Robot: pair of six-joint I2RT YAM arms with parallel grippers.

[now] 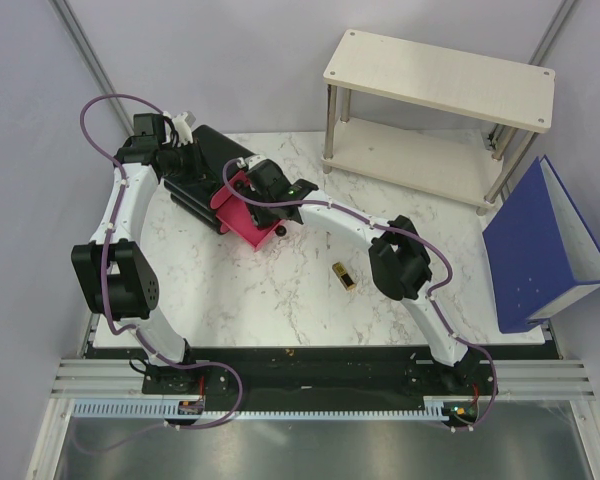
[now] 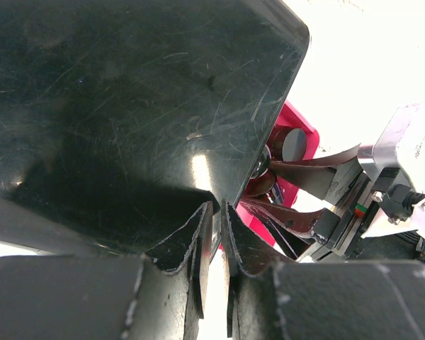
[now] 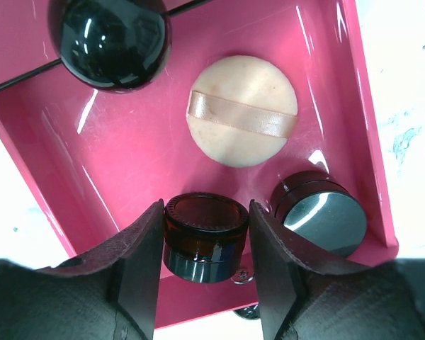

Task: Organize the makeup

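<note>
A black box (image 1: pixel 205 165) stands at the back left with its pink drawer (image 1: pixel 242 222) pulled out. My left gripper (image 2: pixel 217 212) is shut and empty, just over the box's top. Over the drawer, my right gripper (image 3: pixel 205 241) has its fingers pressed on both sides of a small brown jar (image 3: pixel 204 237) with a black lid. Inside the drawer (image 3: pixel 127 156) lie a peach powder puff (image 3: pixel 242 110) and a second black jar (image 3: pixel 319 216). A gold-and-black lipstick (image 1: pixel 343 276) lies alone on the marble table.
A pale wooden two-tier shelf (image 1: pixel 435 110) stands at the back right. A blue binder (image 1: pixel 540 250) leans at the table's right edge. The right arm stretches across the middle of the table, just above the lipstick.
</note>
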